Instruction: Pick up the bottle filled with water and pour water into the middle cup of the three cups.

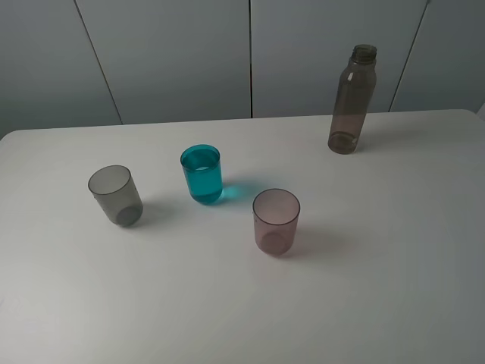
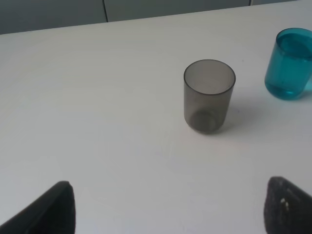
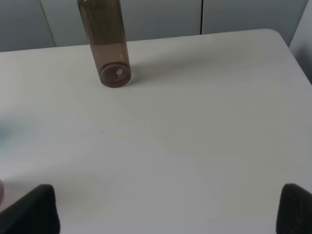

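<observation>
The smoky brown bottle (image 1: pixel 353 98) stands upright and uncapped at the back right of the table; the right wrist view shows its lower part (image 3: pixel 106 44). The teal middle cup (image 1: pixel 201 174) stands between the grey cup (image 1: pixel 115 195) and the pinkish cup (image 1: pixel 276 221), and it looks filled with water close to its rim. Both grippers are out of the exterior high view. My left gripper (image 2: pixel 168 209) is open and empty, set back from the grey cup (image 2: pixel 208 95) and the teal cup (image 2: pixel 290 63). My right gripper (image 3: pixel 168 209) is open and empty, well short of the bottle.
The white table (image 1: pixel 379 265) has a rounded far right corner (image 3: pixel 273 34) beyond the bottle. Grey wall panels (image 1: pixel 250 53) run behind its far edge. Nothing else stands on the table.
</observation>
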